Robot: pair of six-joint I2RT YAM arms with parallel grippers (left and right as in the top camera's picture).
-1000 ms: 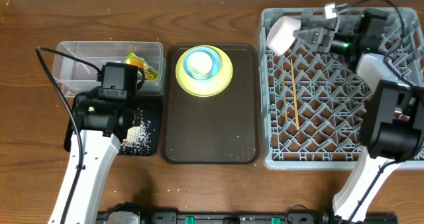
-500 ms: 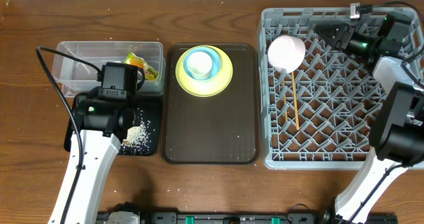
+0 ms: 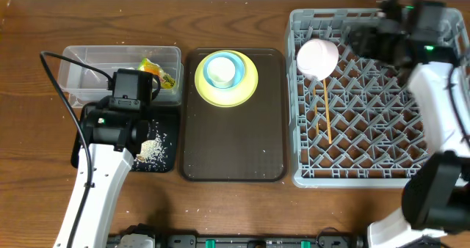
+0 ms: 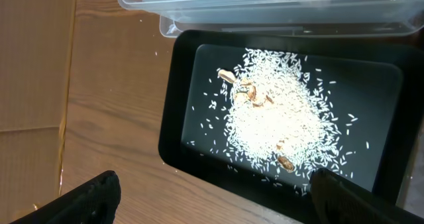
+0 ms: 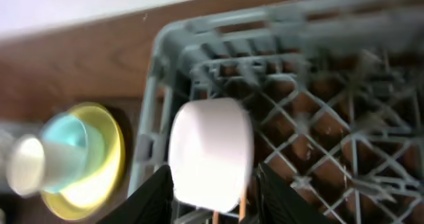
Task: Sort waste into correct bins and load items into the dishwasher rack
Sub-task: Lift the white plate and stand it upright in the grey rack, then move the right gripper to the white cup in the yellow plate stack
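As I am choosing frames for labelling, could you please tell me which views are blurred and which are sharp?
Right wrist view: blurred throughout, the white bowl and dishwasher rack soft-edged. Left wrist view: sharp, rice grains crisp on the black tray. Overhead view: sharp apart from the smeared right arm.

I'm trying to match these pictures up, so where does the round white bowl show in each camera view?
Overhead: the round white bowl sits in the top-left corner of the grey plastic rack, covering the thin wooden chopsticks' upper end.
Left wrist: not in it.
Right wrist: lower centre, just inside the rack's corner.
Shared landmark: the yellow plate, left of the rack in overhead and right wrist; the left wrist lacks it.
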